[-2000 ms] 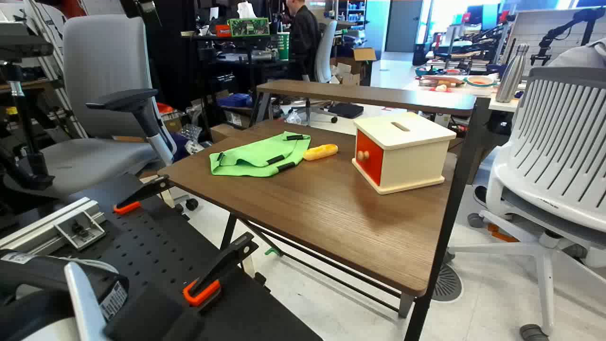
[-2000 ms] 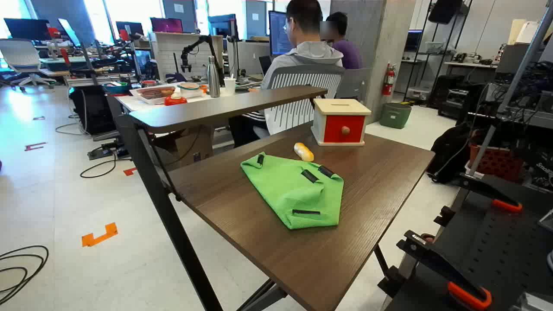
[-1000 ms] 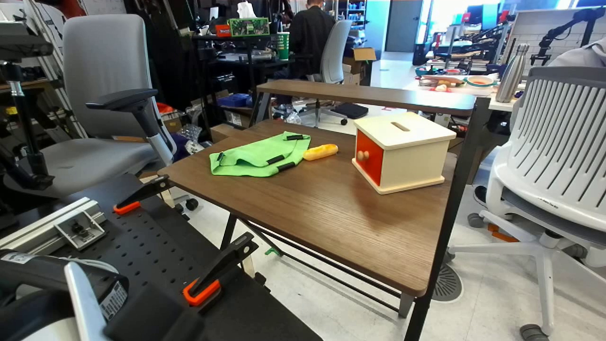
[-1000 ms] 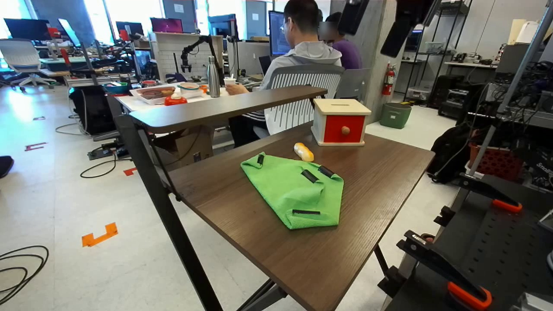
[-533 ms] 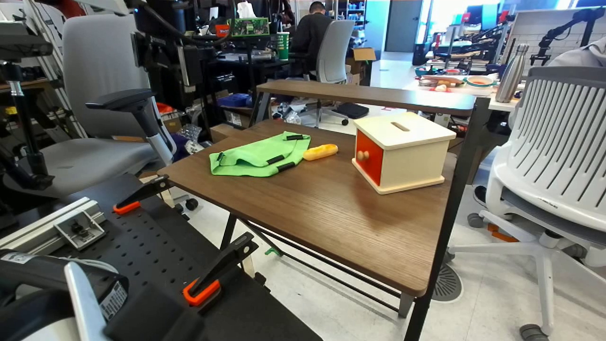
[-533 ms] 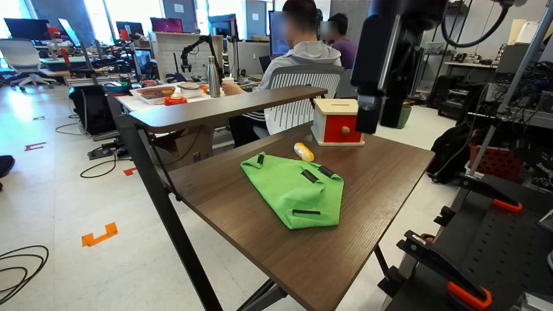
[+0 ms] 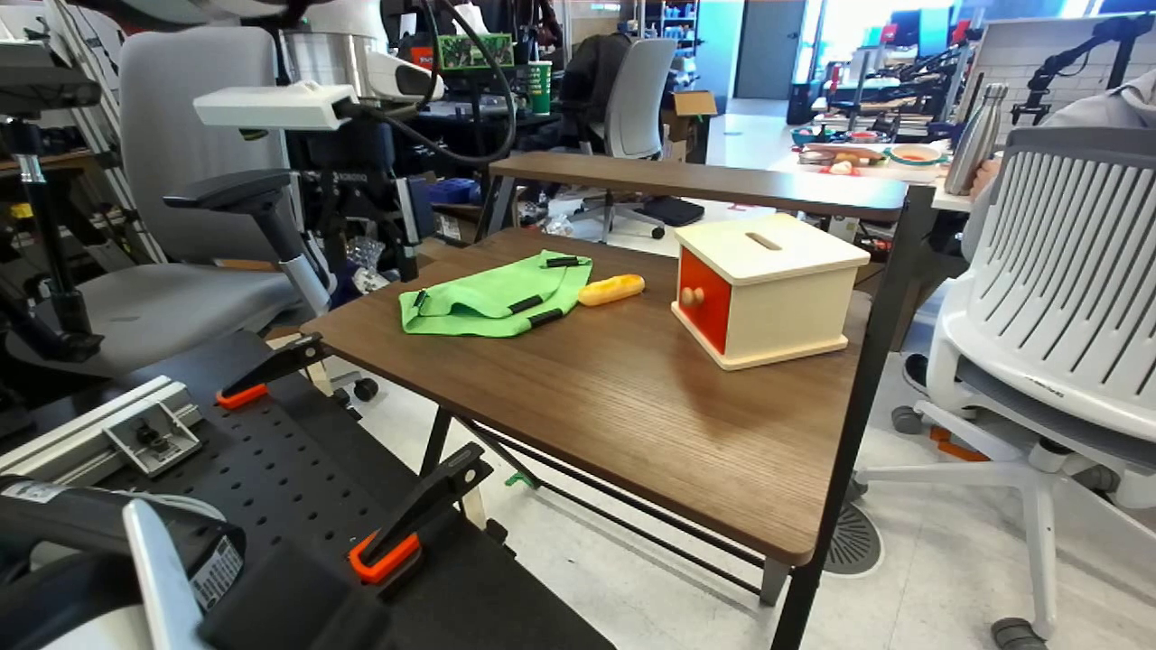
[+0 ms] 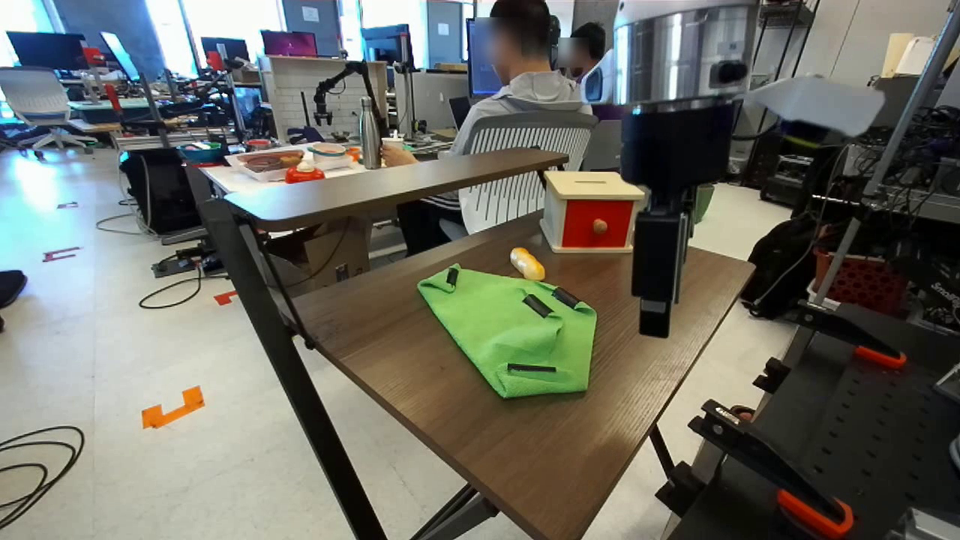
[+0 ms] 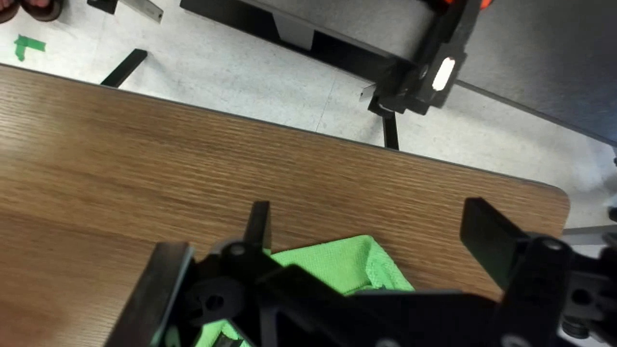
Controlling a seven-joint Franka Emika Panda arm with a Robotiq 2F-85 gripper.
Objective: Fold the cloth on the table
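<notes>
Cloth (image 8: 510, 326) on table (image 7: 614, 388); jaws above, wide apart, gripping nothing (white label (image 7: 217, 572), print too small to read).

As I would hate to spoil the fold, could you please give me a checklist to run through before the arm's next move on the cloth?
1. Gripper open: ok, jaws wide apart, nothing held.
2. Gripper clear of the cloth: ok, a gap shows in both exterior views.
3. Cloth wholly on the table: ok, no part hangs over an edge.
4. Cloth lying smooth: not ok, it is creased.
5. Yellow-orange object clear of the cloth: cannot tell, it lies close beside it.
</notes>
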